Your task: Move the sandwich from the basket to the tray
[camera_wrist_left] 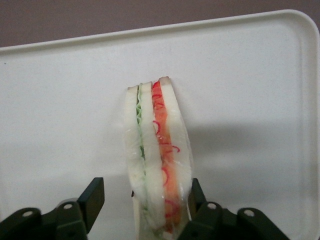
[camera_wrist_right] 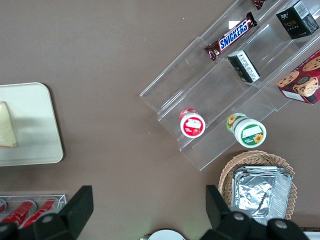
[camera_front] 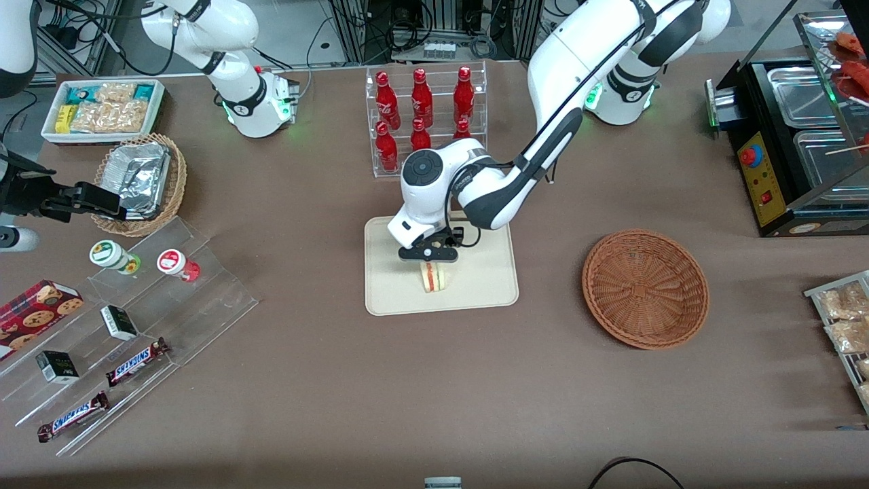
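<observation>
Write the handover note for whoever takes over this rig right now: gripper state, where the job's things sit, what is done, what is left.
Left arm's gripper: open, directly above the tray, fingers either side of the sandwich; one finger touches the wrap, the other stands clear.
Wrapped triangular sandwich with red and green filling: standing on edge on the flat cream-beige tray.
Round reddish-brown wicker basket: holds nothing, toward the working arm's end.
Done: transfer, apparently release too.
Left: lift the gripper clear.
</observation>
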Tool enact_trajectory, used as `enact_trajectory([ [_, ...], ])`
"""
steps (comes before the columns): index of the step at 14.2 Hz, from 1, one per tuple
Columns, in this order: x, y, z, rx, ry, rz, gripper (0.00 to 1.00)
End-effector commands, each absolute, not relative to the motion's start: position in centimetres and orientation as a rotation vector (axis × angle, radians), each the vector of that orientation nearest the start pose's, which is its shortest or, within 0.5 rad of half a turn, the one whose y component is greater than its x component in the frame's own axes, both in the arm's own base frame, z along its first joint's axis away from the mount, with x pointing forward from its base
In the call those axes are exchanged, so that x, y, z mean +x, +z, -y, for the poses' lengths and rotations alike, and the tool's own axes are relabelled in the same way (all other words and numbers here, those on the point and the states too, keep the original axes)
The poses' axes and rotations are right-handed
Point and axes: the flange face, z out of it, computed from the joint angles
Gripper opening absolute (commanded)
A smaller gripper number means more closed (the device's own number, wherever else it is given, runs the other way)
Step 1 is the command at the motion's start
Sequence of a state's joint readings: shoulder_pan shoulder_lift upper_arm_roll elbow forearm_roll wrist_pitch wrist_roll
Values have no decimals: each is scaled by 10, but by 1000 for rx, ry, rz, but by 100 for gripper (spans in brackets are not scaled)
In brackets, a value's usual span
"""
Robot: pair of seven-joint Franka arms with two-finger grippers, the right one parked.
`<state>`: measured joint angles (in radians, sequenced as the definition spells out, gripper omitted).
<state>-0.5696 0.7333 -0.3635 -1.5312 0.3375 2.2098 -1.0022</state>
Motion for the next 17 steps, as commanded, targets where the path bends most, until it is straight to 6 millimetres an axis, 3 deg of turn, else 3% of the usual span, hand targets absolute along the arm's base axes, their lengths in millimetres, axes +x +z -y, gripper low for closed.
enact_trajectory([
  [1,467,292,531,-3093,-99,-23,100],
  [5,495,370,490,-3129,-70,185,100],
  [6,506,389,472,-3127,-68,247,100],
  [12,561,485,346,-3159,-28,454,100],
  [17,575,546,224,-3196,87,276,100],
])
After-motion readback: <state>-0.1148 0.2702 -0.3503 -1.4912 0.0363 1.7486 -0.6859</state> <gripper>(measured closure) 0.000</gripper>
